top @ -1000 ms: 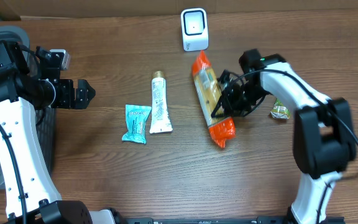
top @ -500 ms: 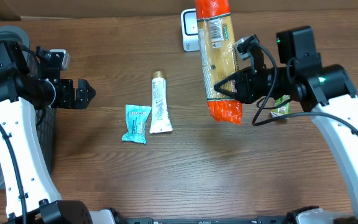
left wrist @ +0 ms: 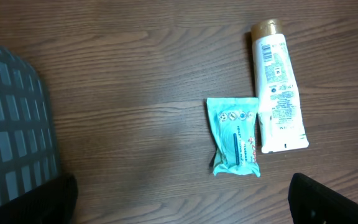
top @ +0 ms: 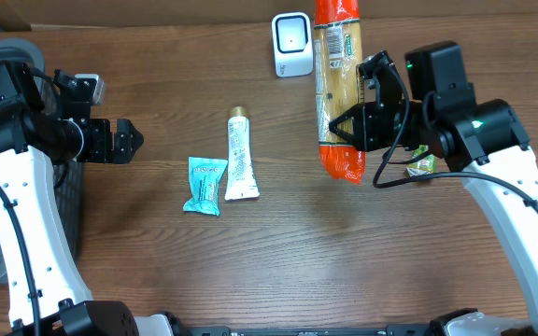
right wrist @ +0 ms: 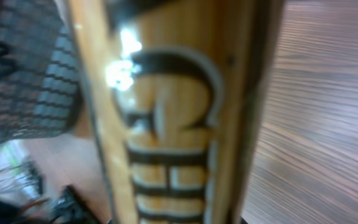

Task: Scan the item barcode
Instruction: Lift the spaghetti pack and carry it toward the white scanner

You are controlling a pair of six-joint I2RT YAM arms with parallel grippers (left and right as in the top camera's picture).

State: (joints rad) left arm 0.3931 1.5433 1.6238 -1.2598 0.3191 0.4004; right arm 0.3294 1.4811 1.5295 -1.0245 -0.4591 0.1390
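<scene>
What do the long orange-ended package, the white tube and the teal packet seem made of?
The long orange-ended package: likely thin plastic film, glossy; glare spots show in the right wrist view. The white tube: probably soft plastic, smooth, with a flat crimped end and a gold cap. The teal packet: seemingly plastic or foil wrap, with crinkled sealed ends.

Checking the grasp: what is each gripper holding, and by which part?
The right gripper pinches the long snack package by its side edge, near one orange end. The left gripper holds nothing.
</scene>
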